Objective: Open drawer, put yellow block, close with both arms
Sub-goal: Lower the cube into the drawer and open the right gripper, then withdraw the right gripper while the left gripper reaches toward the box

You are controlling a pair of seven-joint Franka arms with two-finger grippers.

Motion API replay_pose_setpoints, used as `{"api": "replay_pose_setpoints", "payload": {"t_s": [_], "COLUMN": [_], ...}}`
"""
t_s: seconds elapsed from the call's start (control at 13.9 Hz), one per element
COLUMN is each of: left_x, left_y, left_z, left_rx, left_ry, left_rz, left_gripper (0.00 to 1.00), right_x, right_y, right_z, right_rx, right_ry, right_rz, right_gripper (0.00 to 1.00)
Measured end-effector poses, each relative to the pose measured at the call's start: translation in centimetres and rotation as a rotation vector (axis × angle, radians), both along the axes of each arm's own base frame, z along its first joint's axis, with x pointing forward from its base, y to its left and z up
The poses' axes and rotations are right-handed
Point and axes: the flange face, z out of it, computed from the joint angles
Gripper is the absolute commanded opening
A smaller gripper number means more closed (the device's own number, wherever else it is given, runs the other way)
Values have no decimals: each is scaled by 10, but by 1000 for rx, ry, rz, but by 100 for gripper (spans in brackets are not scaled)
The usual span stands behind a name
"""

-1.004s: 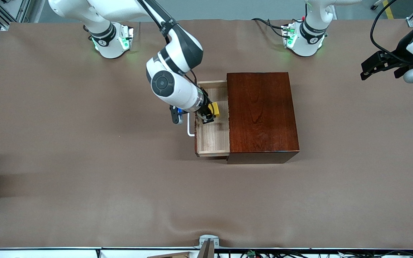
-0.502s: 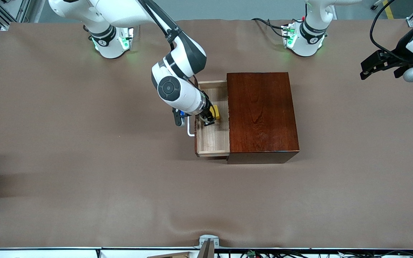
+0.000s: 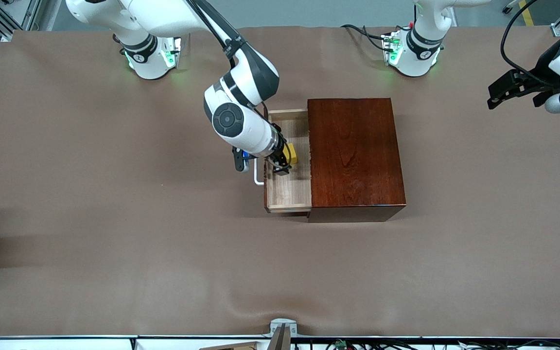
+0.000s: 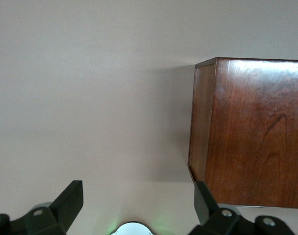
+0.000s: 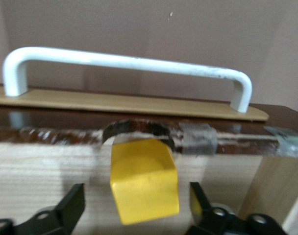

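Observation:
The drawer (image 3: 287, 192) stands pulled out of the dark mahogany box (image 3: 353, 155) toward the right arm's end of the table, its white handle (image 3: 257, 175) on the outside. The yellow block (image 3: 290, 154) is inside the drawer tray. My right gripper (image 3: 282, 163) is low in the drawer and open. In the right wrist view the block (image 5: 145, 178) sits between the fingers of my right gripper (image 5: 137, 208) with a gap on each side, in front of the handle (image 5: 129, 61). My left gripper (image 3: 498, 95) is open, empty and waits over the left arm's end of the table.
The left wrist view shows my open left gripper (image 4: 137, 205), the box (image 4: 252, 132) and bare brown table cloth (image 4: 90, 98). The brown cloth (image 3: 114, 218) covers the table around the box. The arm bases (image 3: 153, 58) stand along the edge farthest from the front camera.
My right gripper has come down into the drawer with the yellow block, a little nearer to the front camera. The left arm has hardly moved.

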Motion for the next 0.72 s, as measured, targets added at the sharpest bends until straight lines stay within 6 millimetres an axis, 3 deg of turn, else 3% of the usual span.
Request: {"api": "replay_pose_setpoints", "payload": {"t_s": [0.22,0.36,0.57,0.72], "left_x": [2,2,2,2], "left_y": [0,-1,-2,-3], "left_z": [-3,-3,-3,-3], "left_rx": [0,0,0,0], "left_ry": [6,6,6,5], "left_rz": [-1,-1,-3,-6], "left_gripper": [100,100,100,100], "right_x": [16,37,74,95], "right_y": [-6,-23,-61,-97], "right_z": [41,69,98,113], "right_rx": [-8,0,21,32], "right_ry": [14,-7,-51,-71], "right_rz": [18,3,-29,-1], "right_gripper": [100,100,100,100]}}
